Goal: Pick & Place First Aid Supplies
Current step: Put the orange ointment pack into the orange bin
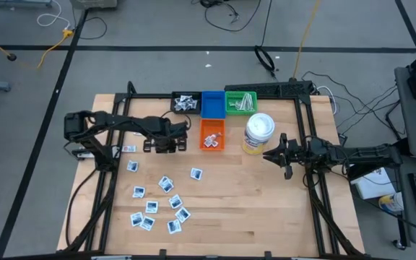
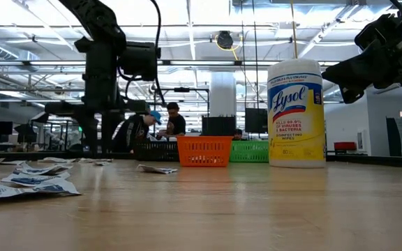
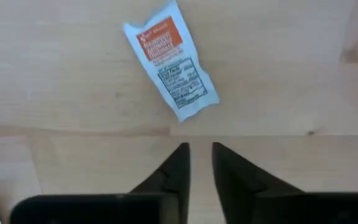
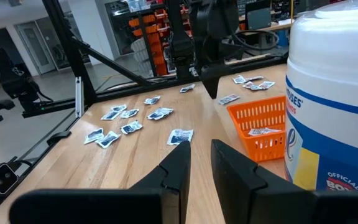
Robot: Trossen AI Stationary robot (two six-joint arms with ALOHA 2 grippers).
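**Packets scattered on the desk, left hand over a red-printed one**

Closest to the left wrist camera, a white packet with red print (image 3: pixel 171 59) lies flat on the bare wood just ahead of the left hand (image 3: pixel 200 163), whose fingers stand a narrow gap apart and hold nothing. From above, that left hand (image 1: pixel 166 144) hangs over the desk (image 1: pixel 266 217) a little left of the middle, just beside an orange basket (image 1: pixel 212 134).

About a dozen white packets with blue print (image 1: pixel 157 206) lie spread over the left half of the desk, down toward its front-left corner, and one lies apart nearer the middle (image 1: pixel 196 173). A couple of packets sit inside the orange basket.

Along the back edge stand a black bin (image 1: pixel 186 103) holding more packets, a blue bin (image 1: pixel 212 104), and a green bin (image 1: pixel 241 102) with pale strips in it, though these are too small to be sure of.

A white-lidded tub of wipes (image 1: pixel 258 133) stands right of the orange basket. The right hand (image 1: pixel 271 154) hovers just beside the tub, toward the desk's right edge, its fingers nearly together and empty.
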